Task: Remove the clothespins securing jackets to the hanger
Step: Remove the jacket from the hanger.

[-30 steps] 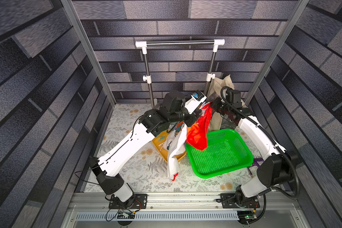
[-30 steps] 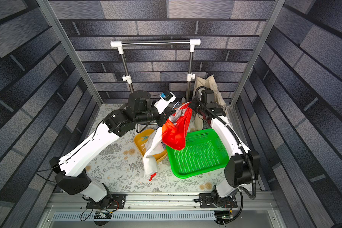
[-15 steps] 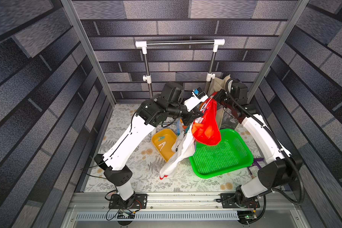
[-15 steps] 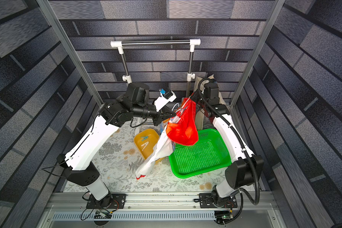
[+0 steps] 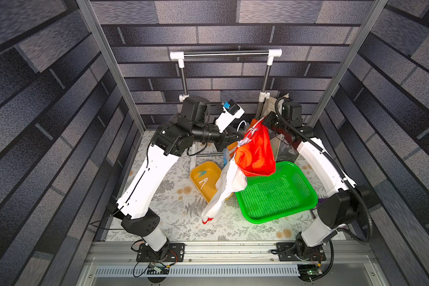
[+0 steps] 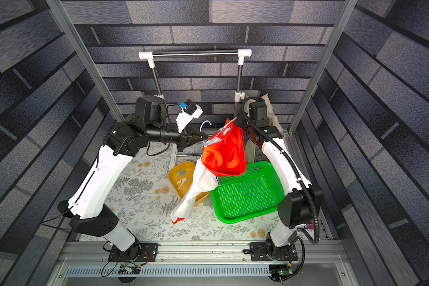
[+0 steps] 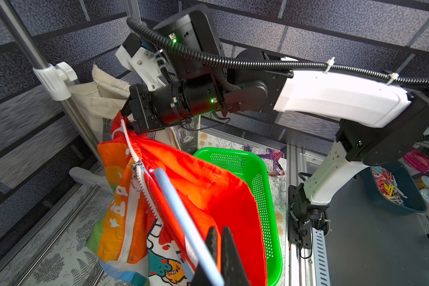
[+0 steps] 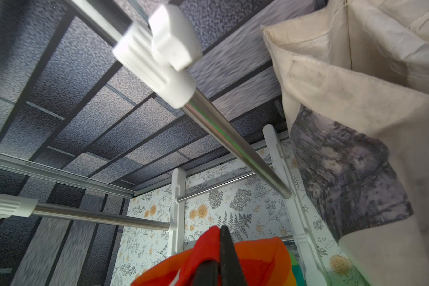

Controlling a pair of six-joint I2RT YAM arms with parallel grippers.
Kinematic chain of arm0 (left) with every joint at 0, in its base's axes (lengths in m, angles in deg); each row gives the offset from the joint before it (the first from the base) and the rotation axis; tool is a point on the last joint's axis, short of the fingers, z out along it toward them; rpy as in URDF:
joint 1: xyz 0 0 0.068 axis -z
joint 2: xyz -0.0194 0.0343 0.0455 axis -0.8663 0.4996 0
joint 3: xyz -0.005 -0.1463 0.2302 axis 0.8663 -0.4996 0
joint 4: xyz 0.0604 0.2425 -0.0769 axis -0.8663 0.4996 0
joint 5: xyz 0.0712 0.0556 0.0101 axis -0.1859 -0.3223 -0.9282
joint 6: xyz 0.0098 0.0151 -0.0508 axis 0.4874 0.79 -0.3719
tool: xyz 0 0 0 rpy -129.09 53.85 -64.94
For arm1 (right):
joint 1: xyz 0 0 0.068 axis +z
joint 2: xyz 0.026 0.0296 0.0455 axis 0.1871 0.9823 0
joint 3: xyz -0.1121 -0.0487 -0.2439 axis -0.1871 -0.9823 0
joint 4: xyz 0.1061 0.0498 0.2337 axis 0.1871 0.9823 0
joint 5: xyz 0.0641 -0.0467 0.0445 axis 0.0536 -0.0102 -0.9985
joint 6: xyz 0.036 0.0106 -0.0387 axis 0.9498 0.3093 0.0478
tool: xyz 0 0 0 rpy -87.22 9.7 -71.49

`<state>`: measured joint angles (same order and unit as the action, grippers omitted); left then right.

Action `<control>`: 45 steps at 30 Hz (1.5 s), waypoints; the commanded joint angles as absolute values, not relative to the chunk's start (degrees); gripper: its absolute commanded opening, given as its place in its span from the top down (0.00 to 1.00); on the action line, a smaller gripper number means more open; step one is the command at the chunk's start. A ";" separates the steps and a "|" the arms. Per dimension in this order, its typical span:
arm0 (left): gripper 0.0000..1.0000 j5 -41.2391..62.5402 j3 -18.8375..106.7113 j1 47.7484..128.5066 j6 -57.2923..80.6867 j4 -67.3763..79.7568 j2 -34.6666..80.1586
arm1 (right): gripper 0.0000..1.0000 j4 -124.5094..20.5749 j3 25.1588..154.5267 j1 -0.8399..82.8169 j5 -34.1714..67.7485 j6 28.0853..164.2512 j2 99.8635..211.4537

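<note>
In a top view, both clothespins (image 5: 201,173) lie in yellow tray (image 5: 212,170), off the hanger, & jacket (image 5: 255,151) dangles partly over green basket (image 5: 270,219). L wrist view: left gripper (image 7: 218,232) pinched tight, hanger (image 7: 178,205) bar along it, prob. clamped, so hold it level. R wrist view: right gripper (image 8: 219,247) nipped on jacket's red fabric; best to draw cloth clear of bar, over basket.

Grey brick-pattern walls (image 5: 233,14) close in on every side. Floral mat (image 5: 178,200) across floor, lower centre. Steel clothes rack (image 5: 226,55) upper centre. Aluminium post (image 5: 110,62) upper left. Light bright, even.
</note>
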<state>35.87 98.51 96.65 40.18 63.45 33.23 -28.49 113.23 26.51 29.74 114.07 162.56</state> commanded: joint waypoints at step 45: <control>1.00 50.19 117.36 100.45 37.12 70.30 34.10 | 1.00 -11.05 157.23 36.16 25.93 92.57 190.36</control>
<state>43.02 113.70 98.92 38.39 66.69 39.94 -11.16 159.83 38.73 25.15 92.04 189.60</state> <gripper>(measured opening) 0.060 0.044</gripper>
